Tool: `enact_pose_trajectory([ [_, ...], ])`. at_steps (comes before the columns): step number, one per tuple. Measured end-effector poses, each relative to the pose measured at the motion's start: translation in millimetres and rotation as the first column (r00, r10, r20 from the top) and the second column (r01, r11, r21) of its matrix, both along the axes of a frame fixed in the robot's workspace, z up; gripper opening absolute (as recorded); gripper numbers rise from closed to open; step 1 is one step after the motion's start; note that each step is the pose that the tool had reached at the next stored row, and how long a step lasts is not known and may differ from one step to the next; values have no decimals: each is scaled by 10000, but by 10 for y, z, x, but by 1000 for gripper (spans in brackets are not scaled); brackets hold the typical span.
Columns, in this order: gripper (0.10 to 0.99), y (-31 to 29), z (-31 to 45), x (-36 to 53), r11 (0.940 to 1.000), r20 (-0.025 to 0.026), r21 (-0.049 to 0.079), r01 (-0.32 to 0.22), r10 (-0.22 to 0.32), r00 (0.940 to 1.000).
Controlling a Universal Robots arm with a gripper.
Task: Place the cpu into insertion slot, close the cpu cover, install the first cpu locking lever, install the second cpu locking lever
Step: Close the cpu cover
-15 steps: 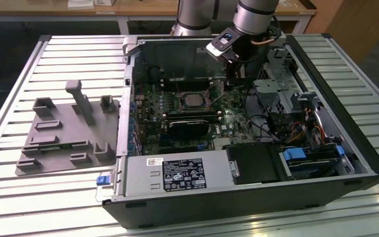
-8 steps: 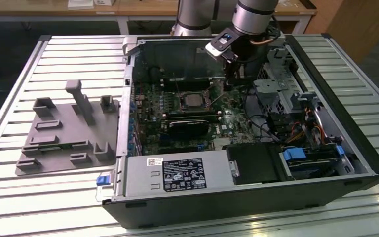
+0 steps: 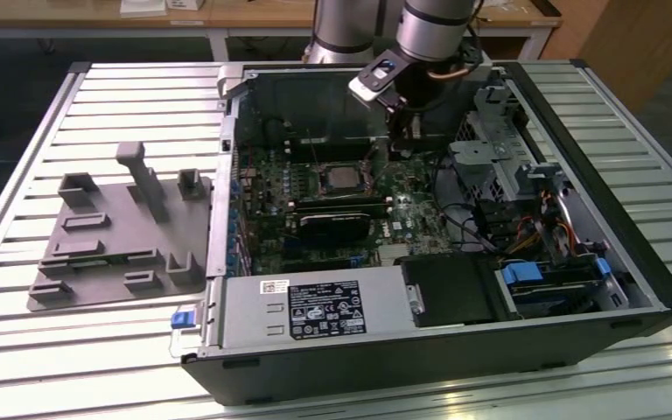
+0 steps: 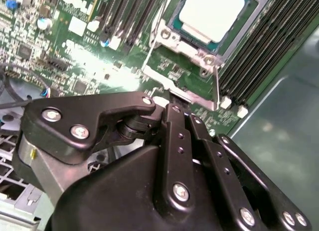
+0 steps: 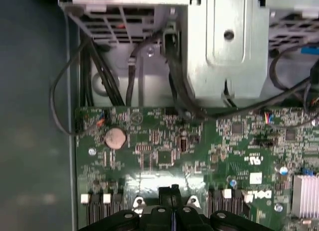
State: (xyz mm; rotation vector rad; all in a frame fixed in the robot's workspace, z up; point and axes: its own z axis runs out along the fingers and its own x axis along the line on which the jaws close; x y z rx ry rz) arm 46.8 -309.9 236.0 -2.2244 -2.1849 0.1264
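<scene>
The cpu point(image 4: 212, 14) lies flat in the slot point(image 3: 316, 179), which sits mid-board and toward the far wall of the open case point(image 3: 430, 350) on the slatted surface point(image 3: 102, 105). The first step looks done.

In the second wrist view the cover point(image 4: 192, 44) seems to be down, its silvery frame lying level around the chip's grey top. I judge that step done as well.

Two thin wire levers sit at the frame's sides, one lever point(image 4: 218, 89) on the side toward the memory slots and the other lever point(image 4: 152, 47) on the opposite side. One stands up steeply from the board point(image 5: 164, 141) and the other lies low, but I cannot tell whether the low one is hooked under its catch, so the lever steps are the open part of the task.

The tool point(image 4: 174, 107) hangs low over the board just beside the cover's near edge. Its fingers are drawn together with nothing seen between them. Its tip is close to the bent end of a lever, though I cannot tell whether it touches it.
</scene>
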Motion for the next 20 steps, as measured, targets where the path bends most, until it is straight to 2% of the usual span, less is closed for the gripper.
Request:
enact_pose_trajectory([
  [6, 102, 7, 0, -207, 10000, 280, -1, 1, -1, 9996],
  [9, 102, 8, 1, -291, 10000, 400, -1, 1, -1, 9992],
  [12, 102, 8, 0, -357, 10000, 501, -1, 1, -1, 9987],
  [17, 102, 9, 0, -419, 10000, 598, 0, 2, -2, 9982],
  [20, 102, 8, 0, -483, 10000, 730, -1, 0, 0, 9973],
])
